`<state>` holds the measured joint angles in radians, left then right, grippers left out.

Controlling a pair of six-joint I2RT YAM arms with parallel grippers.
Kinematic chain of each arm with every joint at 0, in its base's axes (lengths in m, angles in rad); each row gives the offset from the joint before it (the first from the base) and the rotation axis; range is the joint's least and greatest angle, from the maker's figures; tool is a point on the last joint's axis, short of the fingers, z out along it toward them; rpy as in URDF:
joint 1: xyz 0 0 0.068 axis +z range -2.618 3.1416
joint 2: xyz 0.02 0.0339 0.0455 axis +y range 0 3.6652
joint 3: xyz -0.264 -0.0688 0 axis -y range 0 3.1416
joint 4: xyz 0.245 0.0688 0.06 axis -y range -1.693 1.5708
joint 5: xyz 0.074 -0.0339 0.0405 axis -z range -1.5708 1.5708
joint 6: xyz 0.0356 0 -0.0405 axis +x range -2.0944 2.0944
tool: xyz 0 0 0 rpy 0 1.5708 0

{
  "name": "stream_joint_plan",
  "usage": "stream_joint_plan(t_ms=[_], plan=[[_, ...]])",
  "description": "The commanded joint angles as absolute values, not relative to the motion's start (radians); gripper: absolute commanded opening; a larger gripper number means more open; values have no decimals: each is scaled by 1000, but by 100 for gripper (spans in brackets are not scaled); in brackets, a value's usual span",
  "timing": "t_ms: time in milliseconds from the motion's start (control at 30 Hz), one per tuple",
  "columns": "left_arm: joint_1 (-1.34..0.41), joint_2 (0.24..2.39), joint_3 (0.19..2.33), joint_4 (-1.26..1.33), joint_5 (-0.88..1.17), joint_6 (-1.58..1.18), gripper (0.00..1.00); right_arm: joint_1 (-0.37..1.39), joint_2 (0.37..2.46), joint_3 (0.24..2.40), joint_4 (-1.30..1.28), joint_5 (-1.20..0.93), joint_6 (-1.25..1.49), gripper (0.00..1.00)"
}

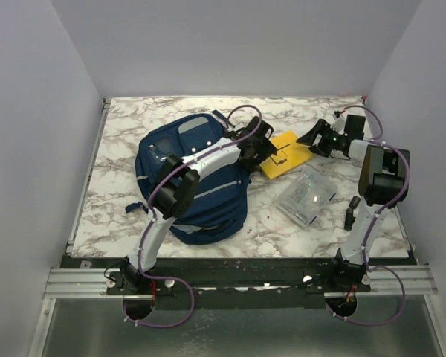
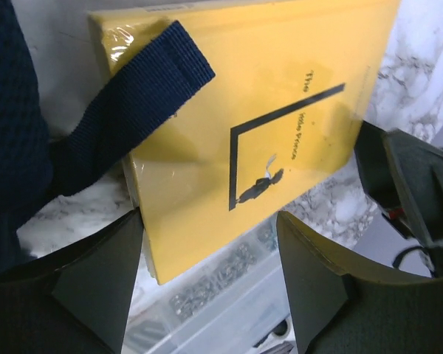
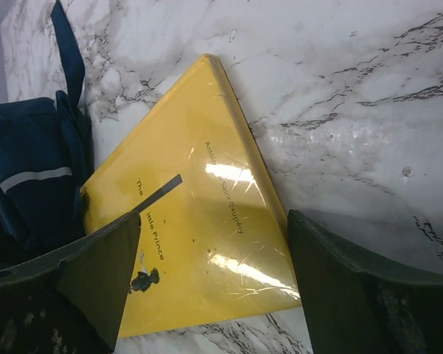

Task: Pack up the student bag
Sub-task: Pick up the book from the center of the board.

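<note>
The navy blue student bag (image 1: 189, 175) lies flat on the marble table, left of centre. A yellow book (image 1: 285, 154) lies just right of it; one dark bag strap (image 2: 125, 110) rests across the book's corner. My left gripper (image 1: 266, 143) is open and empty over the bag's right edge, by the book (image 2: 251, 125). My right gripper (image 1: 314, 137) is open and empty just right of the book (image 3: 199, 243), above it. The bag's edge also shows in the right wrist view (image 3: 29, 177).
A clear plastic box (image 1: 306, 195) of small metal parts lies on the table right of the bag, in front of the book; it also shows in the left wrist view (image 2: 229, 295). Grey walls enclose the table on three sides.
</note>
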<state>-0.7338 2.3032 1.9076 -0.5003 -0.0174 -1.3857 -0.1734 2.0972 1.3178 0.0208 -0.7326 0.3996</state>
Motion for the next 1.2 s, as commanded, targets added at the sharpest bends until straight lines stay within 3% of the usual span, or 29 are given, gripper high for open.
stream_joint_plan(t_ms=[0,300,967,1167], plan=[[-769,2173,1971,-360,26,-1319,72,-122,2056,1244,13,-897,515,82],[-783,2146,2002,-403,65,-1264,71,-94,2028,1200,18,-864,517,81],[-760,1718,1380,-379,-95,-1197,74,219,1906,1004,134,-779,575,80],[-723,1656,1278,-381,-66,-1149,77,274,1858,872,321,-659,737,80]])
